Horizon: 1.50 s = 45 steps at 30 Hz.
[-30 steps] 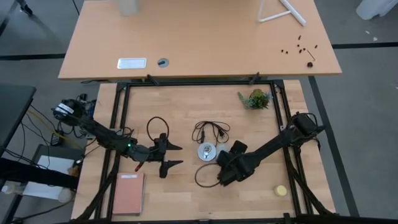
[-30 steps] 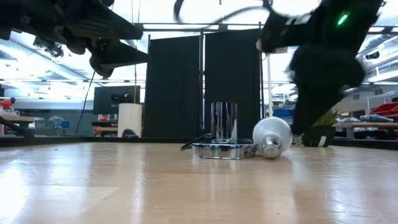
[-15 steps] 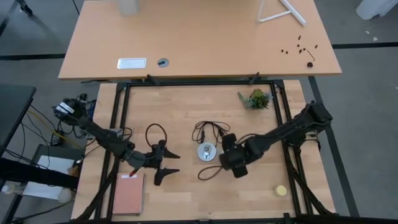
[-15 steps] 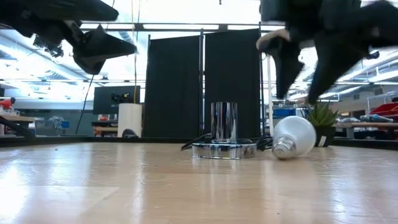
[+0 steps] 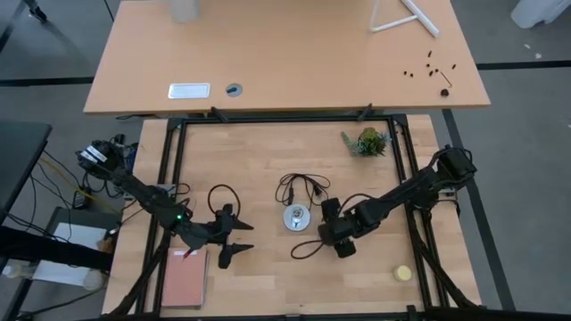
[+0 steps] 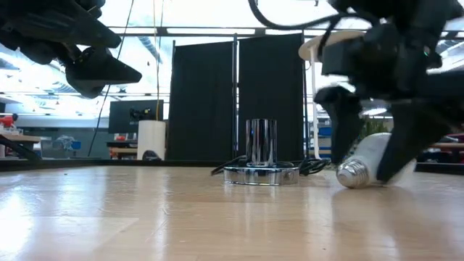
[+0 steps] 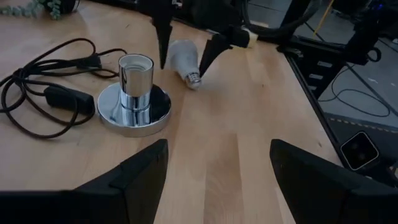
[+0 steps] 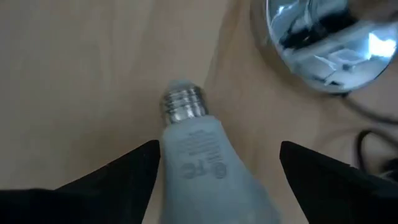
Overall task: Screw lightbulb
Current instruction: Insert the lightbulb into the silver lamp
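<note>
Lying on its side on the table [image 5: 268, 147], the lightbulb [image 6: 373, 168] has its screw end toward the socket base [image 7: 135, 99] but sits apart from it, just to that base's right in the high view. The right gripper [image 6: 370, 148] is over the bulb with fingers spread, one on each side of the white body; wrist view shows gaps on both sides, so not pinching it. Whether the tips touch the table I can't tell.

The base is a round silvery disc with an upright chrome socket, standing near table centre, black cord [image 5: 301, 188] looped behind it. The socket is empty.

The left gripper [image 5: 235, 237] hovers off the table, well left of the base, fingers spread wide, holding nothing. A pink pad [image 5: 184, 278] lies near the table's front left, just below that arm. A small plant [image 5: 367, 141] sits at the far right and a yellow disc [image 5: 403, 273] at the front right.
</note>
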{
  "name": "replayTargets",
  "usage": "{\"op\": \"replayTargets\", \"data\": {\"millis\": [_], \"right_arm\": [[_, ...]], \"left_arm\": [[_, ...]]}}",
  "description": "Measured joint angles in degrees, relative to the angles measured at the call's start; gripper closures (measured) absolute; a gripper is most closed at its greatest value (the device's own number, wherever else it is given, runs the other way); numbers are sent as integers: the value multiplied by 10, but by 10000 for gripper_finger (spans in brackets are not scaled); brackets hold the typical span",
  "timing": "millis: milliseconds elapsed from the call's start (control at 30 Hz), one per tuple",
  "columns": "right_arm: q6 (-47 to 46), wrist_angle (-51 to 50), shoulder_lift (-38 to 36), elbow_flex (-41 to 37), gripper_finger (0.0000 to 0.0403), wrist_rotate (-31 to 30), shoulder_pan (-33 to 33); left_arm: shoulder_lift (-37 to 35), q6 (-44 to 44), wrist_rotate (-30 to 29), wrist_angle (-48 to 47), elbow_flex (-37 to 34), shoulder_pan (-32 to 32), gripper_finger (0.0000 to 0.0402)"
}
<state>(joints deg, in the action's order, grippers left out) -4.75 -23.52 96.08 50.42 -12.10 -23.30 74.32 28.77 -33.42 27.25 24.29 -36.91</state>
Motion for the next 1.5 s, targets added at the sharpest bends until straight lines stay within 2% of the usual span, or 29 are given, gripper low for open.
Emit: {"op": "replayTargets", "data": {"millis": [267, 433, 800, 1167, 1367, 1500], "right_arm": [[-50, 225, -11, -110, 64, -39, -40], [-53, 319, -28, -163, 64, -86, -67], [-55, 609, -30, -298, 78, -112, -74], [-51, 627, -8, -310, 109, -114, -74], [-58, 625, -5, -310, 137, -114, -74], [-60, 625, -5, -310, 142, -114, -74]], "left_arm": [[0, 4, -1, -25, 0, 0, 115], [0, 29, -8, -29, 0, 0, 115], [0, 66, -18, -30, 0, 0, 115], [26, 74, -60, -28, 17, 1, 115], [123, 52, -72, -26, 82, 0, 115], [195, 16, -101, -26, 128, 1, 115]]}}
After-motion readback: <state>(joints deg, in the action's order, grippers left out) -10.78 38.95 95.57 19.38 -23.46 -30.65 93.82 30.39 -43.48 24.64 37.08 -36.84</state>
